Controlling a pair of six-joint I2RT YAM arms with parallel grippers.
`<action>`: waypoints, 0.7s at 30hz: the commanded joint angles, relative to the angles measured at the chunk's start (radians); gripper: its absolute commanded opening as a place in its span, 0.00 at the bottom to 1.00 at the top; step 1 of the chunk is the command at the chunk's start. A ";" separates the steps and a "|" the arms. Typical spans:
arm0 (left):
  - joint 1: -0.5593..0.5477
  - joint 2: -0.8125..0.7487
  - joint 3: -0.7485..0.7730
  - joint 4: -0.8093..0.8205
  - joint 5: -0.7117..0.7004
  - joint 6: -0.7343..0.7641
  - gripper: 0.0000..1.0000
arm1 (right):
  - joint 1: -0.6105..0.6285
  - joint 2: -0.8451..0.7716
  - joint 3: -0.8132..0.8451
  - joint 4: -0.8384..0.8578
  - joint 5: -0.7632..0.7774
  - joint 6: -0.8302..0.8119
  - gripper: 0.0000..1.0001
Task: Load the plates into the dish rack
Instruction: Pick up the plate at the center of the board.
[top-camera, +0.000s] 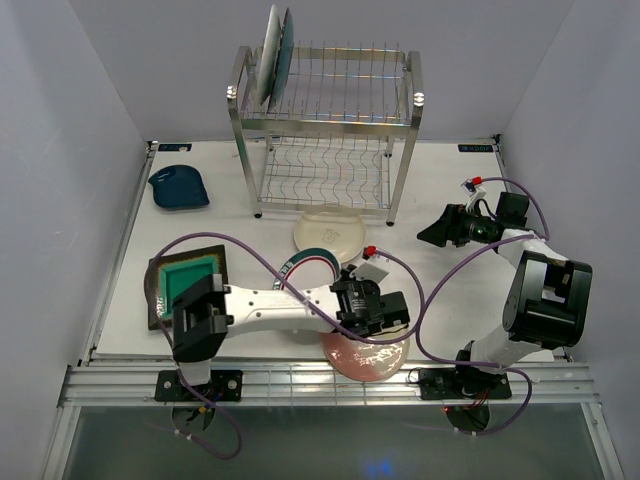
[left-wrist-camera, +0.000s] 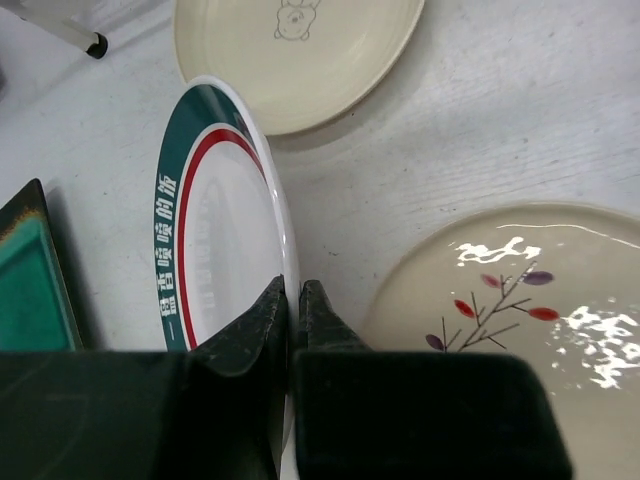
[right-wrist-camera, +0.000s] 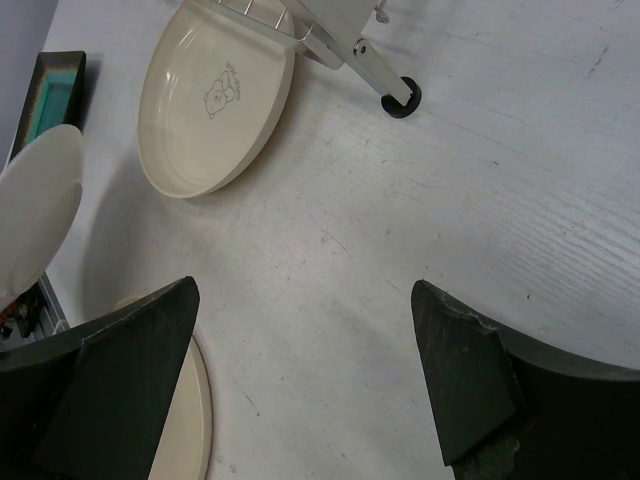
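Here, the left end effector (left-wrist-camera: 293, 292) is clenched on the rim of the green-red-rimmed plate (left-wrist-camera: 225, 230), which is held tilted in the air. The cream plate (left-wrist-camera: 300, 60) lies at twelve o'clock, with the rack (top-camera: 330, 123) beyond. The right end effector (right-wrist-camera: 305, 300) is released.

So the whole setup sits in a little three-sided booth: plain pale walls at the back (top-camera: 330, 20), left (top-camera: 60, 150) and right (top-camera: 590, 120), no windows anywhere. The table (top-camera: 450, 190) is white with a faint wood grain (it shows up best in the wrist views). Silver aluminium rails (top-camera: 300, 385) run along the near edge, and below them is a dark glossy surface (top-camera: 330, 445) with a small blue glint (top-camera: 378, 468). Lighting is soft and even, with mild shadows.
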 joint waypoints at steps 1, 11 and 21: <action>-0.017 -0.160 0.022 -0.022 -0.030 -0.016 0.00 | 0.000 0.001 0.036 -0.007 -0.019 -0.008 0.93; -0.031 -0.577 -0.155 0.452 0.117 0.295 0.00 | 0.002 0.004 0.040 -0.008 -0.022 -0.006 0.93; -0.028 -0.784 -0.144 0.768 0.226 0.567 0.00 | 0.000 0.010 0.043 -0.010 -0.025 -0.006 0.93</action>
